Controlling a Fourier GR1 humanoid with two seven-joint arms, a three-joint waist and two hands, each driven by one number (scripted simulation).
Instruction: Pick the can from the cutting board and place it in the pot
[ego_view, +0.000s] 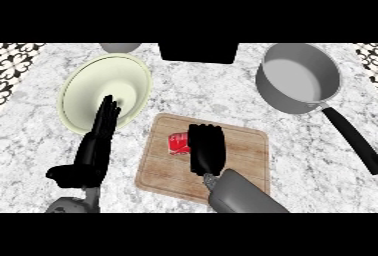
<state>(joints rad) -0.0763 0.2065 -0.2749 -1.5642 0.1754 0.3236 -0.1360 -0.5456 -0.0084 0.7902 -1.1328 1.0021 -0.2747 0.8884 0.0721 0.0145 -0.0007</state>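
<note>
nearest us, the right forearm (244, 196) comes up from the lower edge and its right hand (207, 150) lies over the board (236, 165), fingers together and bent down beside the can (177, 143); we cannot tell whether they touch it. the counter (207, 90) is speckled grey stone and fills the view, with patterned tile showing at both top corners. the bowl (88, 85), pale green and holding nothing we can see, sits at the upper left. the pot (275, 90), grey with a long black handle (354, 140) running toward the right edge, stands at the upper right, and we see nothing in it. the board lies at the centre, well apart from the pot, with bare counter between them. the left hand (100, 135) stands at the left with straight fingers pressed together, their tips over the bowl's middle. a black box (198, 52) sits at the top edge, a grey round thing (120, 47) left of it. the can, red, rests on the board's left part, against the right hand's left side.
</note>
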